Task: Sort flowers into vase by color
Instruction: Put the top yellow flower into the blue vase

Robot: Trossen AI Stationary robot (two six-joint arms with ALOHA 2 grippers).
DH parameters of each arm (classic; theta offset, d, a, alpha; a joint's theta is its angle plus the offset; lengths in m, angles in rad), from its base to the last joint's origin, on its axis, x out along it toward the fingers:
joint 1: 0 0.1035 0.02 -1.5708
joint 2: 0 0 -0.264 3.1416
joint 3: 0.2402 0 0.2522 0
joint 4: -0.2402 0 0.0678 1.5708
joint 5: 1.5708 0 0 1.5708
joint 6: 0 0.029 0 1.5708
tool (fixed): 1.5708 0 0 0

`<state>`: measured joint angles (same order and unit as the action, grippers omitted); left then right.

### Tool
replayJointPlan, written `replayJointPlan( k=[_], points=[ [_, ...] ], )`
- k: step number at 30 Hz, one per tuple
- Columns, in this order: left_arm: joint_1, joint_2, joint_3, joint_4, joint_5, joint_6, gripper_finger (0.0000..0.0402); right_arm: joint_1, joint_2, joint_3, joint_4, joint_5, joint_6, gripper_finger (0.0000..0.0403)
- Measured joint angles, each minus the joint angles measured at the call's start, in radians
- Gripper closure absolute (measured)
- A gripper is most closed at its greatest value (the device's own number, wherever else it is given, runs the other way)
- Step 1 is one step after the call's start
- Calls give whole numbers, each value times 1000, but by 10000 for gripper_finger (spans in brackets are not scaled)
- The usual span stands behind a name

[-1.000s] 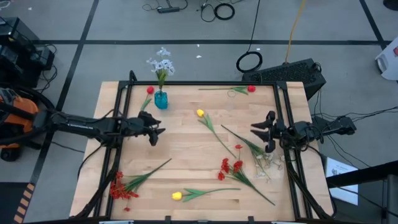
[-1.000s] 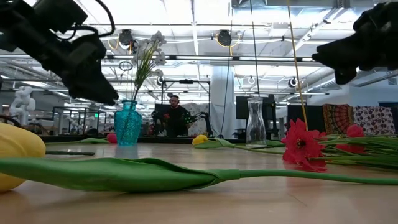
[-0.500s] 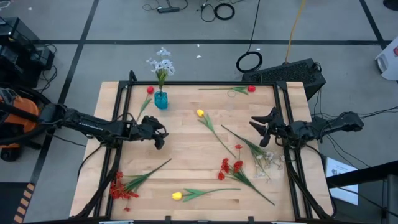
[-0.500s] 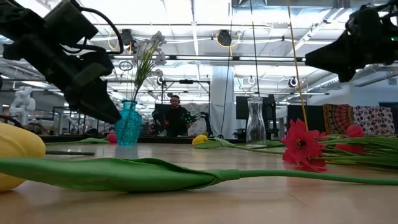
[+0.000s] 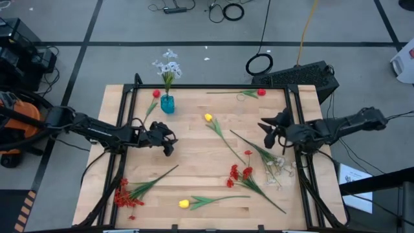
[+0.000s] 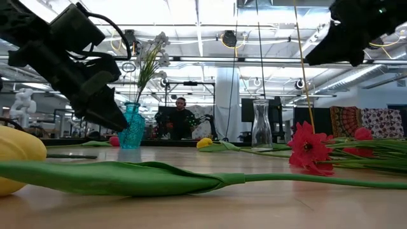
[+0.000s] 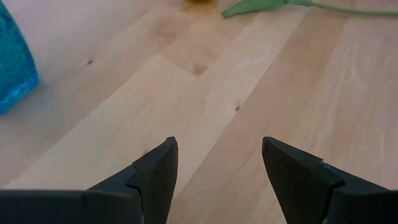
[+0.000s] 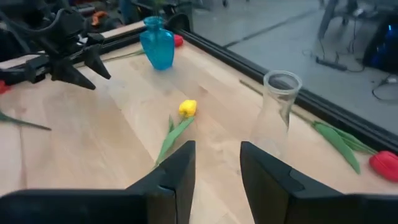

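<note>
Flowers lie scattered on the wooden table: a yellow tulip (image 5: 208, 118) mid-table, another yellow one (image 5: 184, 204) at the near edge, red blossoms (image 5: 239, 173) and a red cluster (image 5: 123, 195), and red buds (image 5: 156, 94) (image 5: 261, 92) by the far edge. Pale white-blue flowers (image 5: 169, 66) stand with their stems in the blue vase (image 5: 167, 103). A clear glass vase (image 8: 278, 112) stands upright near the far edge. My left gripper (image 5: 169, 145) hovers open over bare wood, on the near side of the blue vase. My right gripper (image 5: 266, 133) is open above the table's right part, pointing left.
Pale flowers (image 5: 278, 172) and long green stems (image 5: 253, 150) lie just below and nearer than my right gripper. A black frame rail (image 5: 213, 87) runs along the table's far edge and sides. Bare wood (image 5: 194, 152) lies between the two grippers. A person (image 6: 179, 121) stands far behind the table.
My left gripper has sunk toward the table and shifted a little toward the near edge and right, staying open. My right gripper has risen and moved slightly toward the far edge, tipping its fingers, staying open. No flower has moved.
</note>
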<state>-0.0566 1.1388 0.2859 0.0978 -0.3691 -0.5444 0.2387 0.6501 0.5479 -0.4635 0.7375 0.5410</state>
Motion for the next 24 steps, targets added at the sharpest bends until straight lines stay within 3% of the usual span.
replayJointPlan(
  k=[7,18,24],
  points=[
    [0,20,0,26,-2,0,164,-55,211,176,-46,-26,-11,282],
    [0,32,0,37,-2,-1,164,-273,602,512,-186,-304,-60,232],
    [-3,32,0,37,-2,-23,164,-378,848,628,-198,-534,-121,199]
  ],
)
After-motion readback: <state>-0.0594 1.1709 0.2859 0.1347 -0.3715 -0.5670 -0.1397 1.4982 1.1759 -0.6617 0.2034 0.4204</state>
